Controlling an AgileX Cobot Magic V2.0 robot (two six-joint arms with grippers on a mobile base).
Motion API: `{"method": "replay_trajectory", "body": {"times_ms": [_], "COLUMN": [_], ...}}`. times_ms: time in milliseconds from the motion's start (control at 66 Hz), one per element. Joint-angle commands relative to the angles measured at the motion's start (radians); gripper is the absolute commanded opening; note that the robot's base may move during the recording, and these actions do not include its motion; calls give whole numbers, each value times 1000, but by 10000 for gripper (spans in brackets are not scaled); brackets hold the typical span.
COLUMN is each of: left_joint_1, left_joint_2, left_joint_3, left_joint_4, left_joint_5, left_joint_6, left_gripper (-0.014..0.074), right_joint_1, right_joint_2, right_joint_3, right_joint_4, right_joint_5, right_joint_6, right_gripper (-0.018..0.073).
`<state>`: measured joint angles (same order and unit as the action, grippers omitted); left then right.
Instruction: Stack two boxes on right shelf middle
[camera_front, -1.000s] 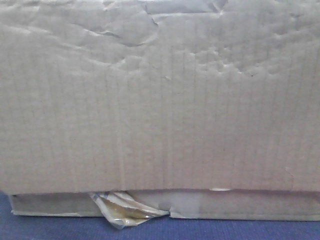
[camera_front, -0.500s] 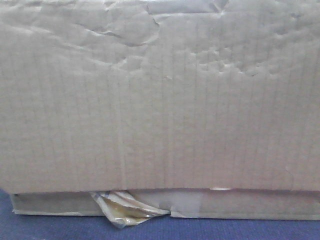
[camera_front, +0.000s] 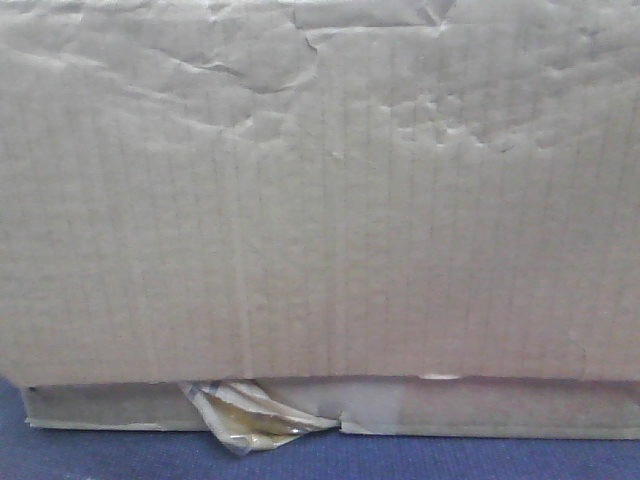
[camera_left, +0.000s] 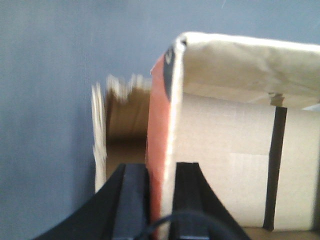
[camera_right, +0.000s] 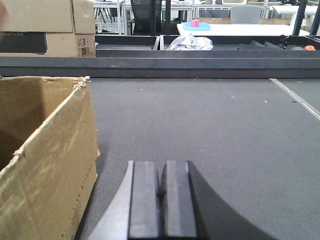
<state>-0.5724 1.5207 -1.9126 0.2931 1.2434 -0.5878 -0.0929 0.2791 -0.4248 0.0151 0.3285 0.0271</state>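
The tall box (camera_front: 320, 200), its face wrinkled and dented near the top, sits squarely on the flat box (camera_front: 500, 408). Only a thin strip of the flat box shows under it, and a curl of torn tape (camera_front: 250, 415) hangs out below the tall box's bottom edge, left of middle. Both rest on the carpeted tabletop (camera_front: 100, 455). The left gripper (camera_left: 160, 200) reaches in edge-on to a cardboard wall (camera_left: 172, 125). It is clamped on that wall, with one black finger (camera_left: 132, 200) against the reddish face and the other against the plain brown face, which carries a black stripe. The view is blurred, so I cannot tell which of the two boxes this wall belongs to, nor how the arm is tilted. The right arm lies low and level over the bare carpet, pointing toward a dark rail (camera_right: 160, 65) at the far edge. The right gripper (camera_right: 160, 200) has its fingers pressed together with nothing between them, and it hangs just above the tabletop. An open box (camera_right: 50, 165) with a ragged rim stands to its left, apart from the fingers.
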Motion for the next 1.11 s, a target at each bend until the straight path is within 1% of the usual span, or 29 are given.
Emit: {"method": "replay_trajectory", "body": {"times_ms": [0,76,182,258,394,439,500,712,788,1091], "left_joint_1": [-21,-33,-55,-68,-69,-69,-69,-69,-69,-69], "left_joint_2": [15,30,52,72,121,134,152,195,195,195], "left_joint_3": [68,126,187,204,208,208,208,208,208,208], "left_joint_4": [9,9,2,2,1,-1,-22,-27,-47,-47], "left_joint_5": [-22,-22,-22,-22,-22,-22,-22,-22,-22,-22], "left_joint_6": [-52,-89,-118,-136,-156,-158,-158,-164,-166,-166], "left_gripper": [-111,-111,-111,-111,-111,-111,-111,-111,-111,-110], "right_joint_1": [-4,-4,-4,-4,-4,-4,-4,-4,-4,-4], "right_joint_2": [7,7,7,7,7,7,7,7,7,7], "right_joint_3": [-6,-6,-6,-6,-6,-6,-6,-6,-6,-6], "right_joint_4": [-1,-1,-1,-1,-1,-1,-1,-1,-1,-1], "right_joint_5": [-22,-22,-22,-22,-22,-22,-22,-22,-22,-22], "right_joint_6": [-3,-3,-3,-3,-3,-3,-3,-3,-3,-3], "right_gripper": [-169,-169,-169,-169,-169,-169,-169,-169,-169,-169]}}
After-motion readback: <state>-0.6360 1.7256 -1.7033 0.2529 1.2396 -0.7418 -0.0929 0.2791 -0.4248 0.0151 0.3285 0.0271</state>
